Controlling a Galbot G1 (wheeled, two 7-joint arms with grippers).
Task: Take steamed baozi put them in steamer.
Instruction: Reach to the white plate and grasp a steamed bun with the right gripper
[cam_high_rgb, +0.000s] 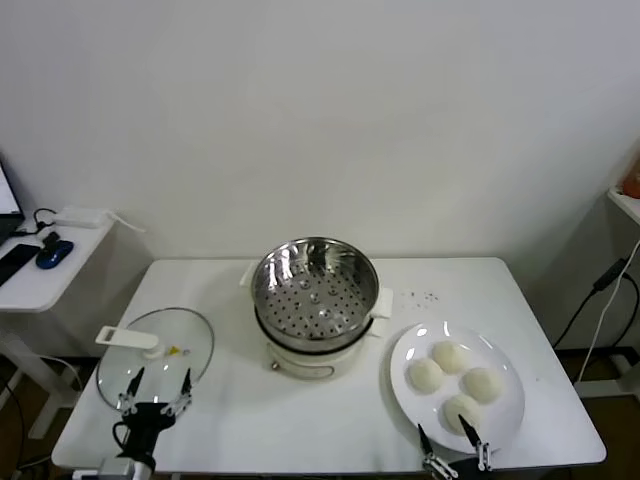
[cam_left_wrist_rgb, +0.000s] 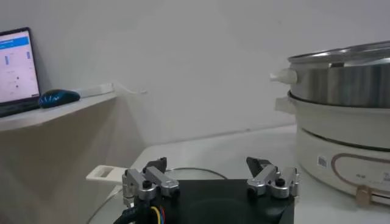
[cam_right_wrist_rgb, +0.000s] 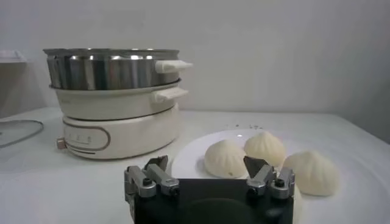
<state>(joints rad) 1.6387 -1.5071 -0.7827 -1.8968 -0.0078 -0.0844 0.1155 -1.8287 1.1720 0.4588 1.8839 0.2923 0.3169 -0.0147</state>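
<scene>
- On the white table's (cam_high_rgb: 330, 420) left side lies a round glass lid (cam_high_rgb: 160, 355) with a flat white handle; the left gripper (cam_high_rgb: 155, 392) hovers at its near edge, fingers spread apart and empty.
- At centre stands the steamer (cam_high_rgb: 315, 290), a shiny perforated steel basket on a cream base.
- To the right, four smooth domed baozi (cam_high_rgb: 452, 356) sit on a flat white plate (cam_high_rgb: 505, 425).
- The right gripper (cam_high_rgb: 452, 440) hangs wide apart, above the near edge of the plate.

Right gripper (cam_right_wrist_rgb: 209, 172) open near plate (cam_right_wrist_rgb: 192, 159); four baozi (cam_right_wrist_rgb: 225, 158); steamer (cam_right_wrist_rgb: 113, 68) beyond.
</scene>
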